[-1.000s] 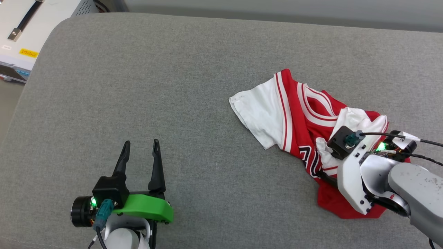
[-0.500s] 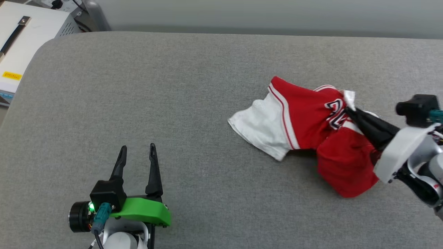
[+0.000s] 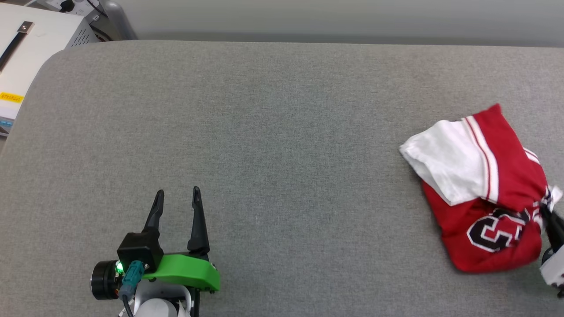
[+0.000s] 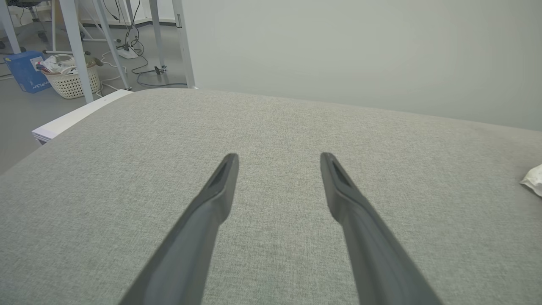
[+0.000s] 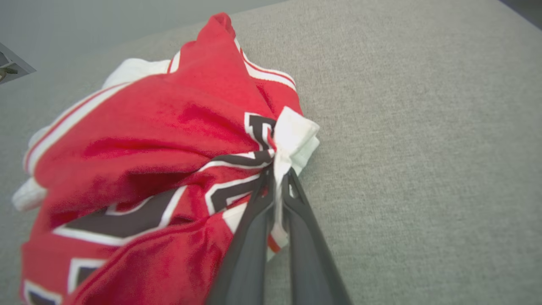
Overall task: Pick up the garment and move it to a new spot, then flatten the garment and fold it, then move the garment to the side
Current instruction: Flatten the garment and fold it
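The right gripper (image 5: 277, 180) is clamped on a bunched white-and-red fold of the garment (image 3: 480, 189). The garment sits crumpled at the far right of the grey padded surface (image 3: 273, 114), with a white sleeve uppermost and the black number showing. The left gripper (image 3: 178, 192) is at the near left of the surface, fingers spread and empty, well apart from the garment.

The garment (image 3: 506, 185) is bunched up way over at the right edge of the grey surface (image 3: 282, 132), white sleeve flopped over the red, big 3 facing up. The right hand (image 3: 546, 213) has its dark fingers pinched on the cloth's right edge. The left hand (image 3: 177, 192) hangs at lower left, fingers spread.
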Motion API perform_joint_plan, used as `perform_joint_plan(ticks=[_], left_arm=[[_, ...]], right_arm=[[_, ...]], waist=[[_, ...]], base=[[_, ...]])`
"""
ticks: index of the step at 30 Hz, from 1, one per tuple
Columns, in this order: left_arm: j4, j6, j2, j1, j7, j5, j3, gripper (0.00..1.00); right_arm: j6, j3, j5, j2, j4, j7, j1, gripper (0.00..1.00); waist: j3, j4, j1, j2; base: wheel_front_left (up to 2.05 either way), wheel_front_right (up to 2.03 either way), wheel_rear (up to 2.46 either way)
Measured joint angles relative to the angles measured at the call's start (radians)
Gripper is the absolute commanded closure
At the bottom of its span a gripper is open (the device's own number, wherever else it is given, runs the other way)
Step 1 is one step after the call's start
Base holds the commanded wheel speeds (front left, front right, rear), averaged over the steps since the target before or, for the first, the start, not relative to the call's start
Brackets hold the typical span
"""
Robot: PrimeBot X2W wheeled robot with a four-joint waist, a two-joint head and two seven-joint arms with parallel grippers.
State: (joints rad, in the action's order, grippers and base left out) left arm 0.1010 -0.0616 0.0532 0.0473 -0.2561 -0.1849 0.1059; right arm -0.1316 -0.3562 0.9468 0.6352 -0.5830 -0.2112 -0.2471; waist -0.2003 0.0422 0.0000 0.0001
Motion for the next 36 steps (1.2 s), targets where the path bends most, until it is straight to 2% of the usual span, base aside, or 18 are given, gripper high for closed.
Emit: perform_joint_plan(ticks=[2,3,4,5,6,11,14,16,20,23,28,33,34,36], left_arm=[[0.002,0.0,0.0,0.0,0.0,0.0,0.002,0.0],[0.004,0.0,0.0,0.0,0.0,0.0,0.003,0.0],[0.005,0.0,0.0,0.0,0.0,0.0,0.005,0.0],[0.007,0.0,0.0,0.0,0.0,0.0,0.006,0.0],[0.008,0.0,0.0,0.0,0.0,0.0,0.007,0.0],[0.01,0.0,0.0,-0.006,0.0,0.0,0.002,0.0],[0.008,0.0,0.0,-0.017,0.0,0.0,-0.003,0.0],[0.007,0.0,0.0,-0.024,0.0,0.001,-0.005,0.0],[0.002,0.0,0.0,-0.025,0.0,0.011,-0.004,0.0],[-0.004,0.002,0.0,-0.024,0.0,0.015,-0.004,0.0],[-0.016,0.003,0.0,-0.015,0.0,0.029,0.006,0.0],[-0.035,0.003,-0.001,0.009,0.0,0.035,0.016,0.0],[-0.048,0.001,-0.001,0.025,0.0,0.036,0.021,0.0],[-0.056,-0.003,-0.001,0.035,0.0,0.036,0.027,0.0]], right_arm=[[0.0,0.004,0.002,-0.023,-0.04,0.01,0.009,1.0],[0.0,0.01,0.003,-0.033,-0.056,0.01,0.009,0.93],[0.0,0.013,0.003,-0.038,-0.064,0.007,0.009,0.74],[0.0,0.018,0.002,-0.042,-0.068,0.0,0.008,0.09],[0.0,0.03,-0.001,-0.046,-0.072,-0.012,0.007,0.0],[0.0,0.165,-0.079,-0.046,-0.027,-0.04,0.006,0.0],[0.0,0.318,-0.208,-0.055,0.113,-0.042,0.012,0.0],[0.0,0.381,-0.294,-0.071,0.212,-0.045,0.028,0.0],[0.0,0.423,-0.407,-0.09,0.414,-0.017,0.038,0.0],[0.0,0.372,-0.441,-0.069,0.54,0.103,0.007,0.0],[0.0,0.165,-0.412,0.034,0.634,0.368,-0.112,0.0],[0.0,-0.062,-0.319,0.126,0.614,0.652,-0.247,0.0],[0.0,-0.171,-0.26,0.148,0.559,0.805,-0.32,0.0],[0.0,-0.233,-0.232,0.149,0.501,0.887,-0.37,0.0]], waist=[[0.0,0.001,0.0,0.0],[0.0,0.002,0.0,0.0],[0.001,0.002,0.0,0.0],[0.003,0.002,0.0,0.0],[0.005,0.002,0.0,0.0],[0.024,0.003,0.0,0.0],[0.037,0.003,0.0,0.0],[0.044,0.003,0.0,0.0],[0.046,0.007,0.0,0.0],[0.04,0.013,0.0,0.0],[0.02,0.028,0.0,0.0],[-0.004,0.049,0.0,0.0],[-0.023,0.061,0.0,0.0],[-0.038,0.07,0.0,0.0]], base=[[0.0,0.0,0.0],[0.0,0.0,0.0],[0.0,0.0,0.0],[0.0,0.0,0.0],[0.0,0.0,0.0],[0.0,0.0,0.0],[0.0,0.0,0.0],[0.0,0.0,0.0],[0.0,0.0,0.0],[0.0,0.0,0.0],[0.0,0.0,0.0],[0.0,0.0,0.0],[0.0,0.0,0.0],[0.0,0.0,0.0]])
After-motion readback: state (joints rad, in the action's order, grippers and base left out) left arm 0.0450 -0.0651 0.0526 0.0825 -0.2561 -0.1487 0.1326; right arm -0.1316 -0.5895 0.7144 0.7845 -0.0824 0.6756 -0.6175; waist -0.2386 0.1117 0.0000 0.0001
